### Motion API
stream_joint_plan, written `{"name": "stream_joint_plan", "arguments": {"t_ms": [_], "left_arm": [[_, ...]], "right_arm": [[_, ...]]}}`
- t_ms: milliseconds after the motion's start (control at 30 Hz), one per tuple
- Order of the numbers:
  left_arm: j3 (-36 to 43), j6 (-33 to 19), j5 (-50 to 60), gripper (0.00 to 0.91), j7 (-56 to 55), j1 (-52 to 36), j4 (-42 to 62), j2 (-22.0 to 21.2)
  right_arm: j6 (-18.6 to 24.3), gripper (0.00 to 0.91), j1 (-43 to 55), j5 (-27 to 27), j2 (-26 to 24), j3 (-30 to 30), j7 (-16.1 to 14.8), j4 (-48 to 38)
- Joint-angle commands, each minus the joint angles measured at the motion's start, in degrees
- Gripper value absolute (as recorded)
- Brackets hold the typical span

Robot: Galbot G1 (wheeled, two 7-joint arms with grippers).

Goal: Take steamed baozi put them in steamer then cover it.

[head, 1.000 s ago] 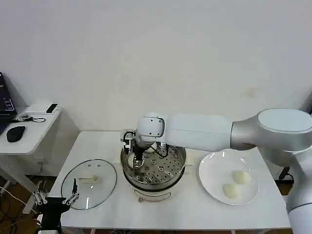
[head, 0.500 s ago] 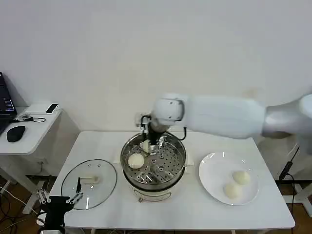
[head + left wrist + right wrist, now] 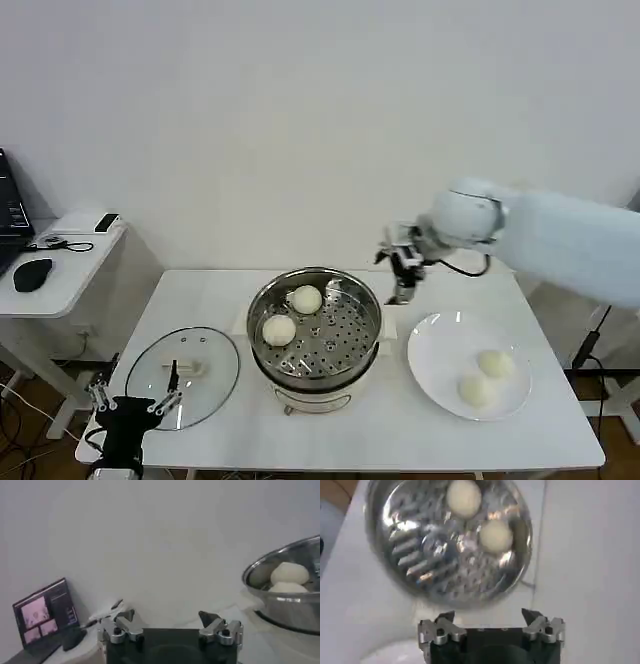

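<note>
In the head view, the round shiny stainless-steel steamer pot (image 3: 315,335) stood at the middle of the white table (image 3: 390,430), with two pale cream-white steamed buns (image 3: 305,298) resting on the left part of its perforated tray, one nearer and one farther. The other two buns (image 3: 494,363) lay on the flat white plate (image 3: 440,350) to the pot's right. The round clear glass cover with metal rim (image 3: 183,376) lay flat on the table to the pot's left. The right gripper (image 3: 404,268) hung in the air over the far edge of the table, between pot and plate, holding nothing. The left gripper (image 3: 133,405) waited high at the near left corner, just beside the cover. In the left wrist view, the left gripper (image 3: 170,625) had its jaws spread wide and empty, the pot (image 3: 285,587) and its two buns visible beyond. In the right wrist view, the right gripper (image 3: 490,622) likewise had its jaws apart and empty, to the right of the pot (image 3: 447,540) with both buns (image 3: 495,535) in it. By my judgement the loading was half done; the next move called for the right gripper to descend over a bun on the plate and close gently on it, the cover remaining for last.
</note>
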Motion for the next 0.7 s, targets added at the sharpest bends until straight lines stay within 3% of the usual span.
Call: {"name": "stream_joint_plan", "arguments": {"t_ms": [33, 167, 400, 700], "left_arm": [[0.2, 0.0, 0.0, 0.907, 0.0, -0.2, 0.6, 0.4], [0.1, 0.0, 0.0, 0.907, 0.1, -0.5, 1.4, 0.3], [0.2, 0.0, 0.2, 0.907, 0.0, -0.5, 2.3, 0.3], [0.6, 0.0, 0.6, 0.907, 0.0, -0.2, 2.6, 0.0]], "right_arm": [[9.4, 0.907, -12.8, -16.4, -16.4, 6.8, -5.4, 2.3], [12.1, 0.907, -22.7, -21.2, -19.5, 15.5, -6.7, 2.8], [17.2, 0.907, -37.5, -26.5, -23.8, 25.0, -9.5, 5.3], [18.1, 0.907, -50.6, -30.5, -23.9, 36.5, -9.9, 6.9]]}}
